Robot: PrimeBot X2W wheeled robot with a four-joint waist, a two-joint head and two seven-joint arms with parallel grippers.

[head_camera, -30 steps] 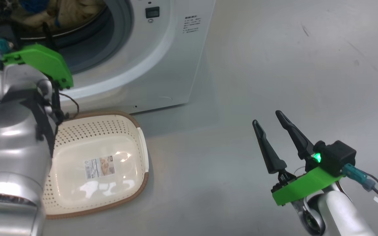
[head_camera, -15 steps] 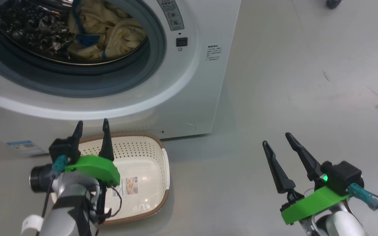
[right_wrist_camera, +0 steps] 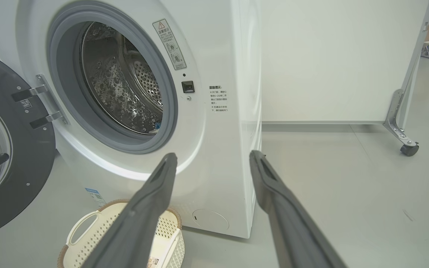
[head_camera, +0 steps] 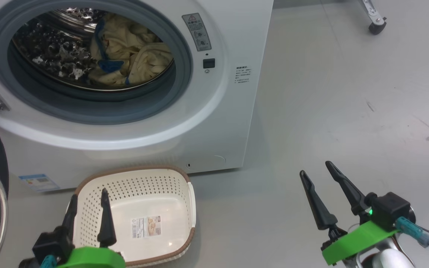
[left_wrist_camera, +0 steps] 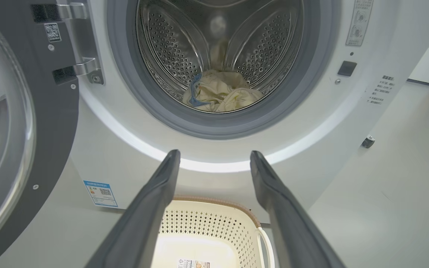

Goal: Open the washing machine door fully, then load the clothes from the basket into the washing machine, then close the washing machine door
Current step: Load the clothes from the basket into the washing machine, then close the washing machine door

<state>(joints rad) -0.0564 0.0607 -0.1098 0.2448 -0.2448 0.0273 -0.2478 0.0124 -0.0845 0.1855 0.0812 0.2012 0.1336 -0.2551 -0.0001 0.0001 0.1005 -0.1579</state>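
Our left gripper (head_camera: 89, 192), fingers apart and holding nothing, hovers at the near left rim of the basket (head_camera: 144, 183). Our right gripper (head_camera: 314, 167), also spread and empty, hangs well to the right over the grey floor (head_camera: 330, 93). The basket sits just before the washing machine (head_camera: 229, 123). The washing machine door (left_wrist_camera: 58, 123) stands swung open at our left, and the clothes (head_camera: 140, 56) lie in the drum. A caster (head_camera: 376, 28) stands beyond. Half a second ago our left gripper was at the basket's far rim; it has drawn back, and our head has tilted up.

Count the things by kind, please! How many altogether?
Big white front-loading washing machine: 1
Round black-rimmed glass door: 1
Small cream perforated plastic basket: 1
Heap of cream-yellow clothes: 1
Dark two-fingered grippers, left gripper and right gripper: 2
Total: 6
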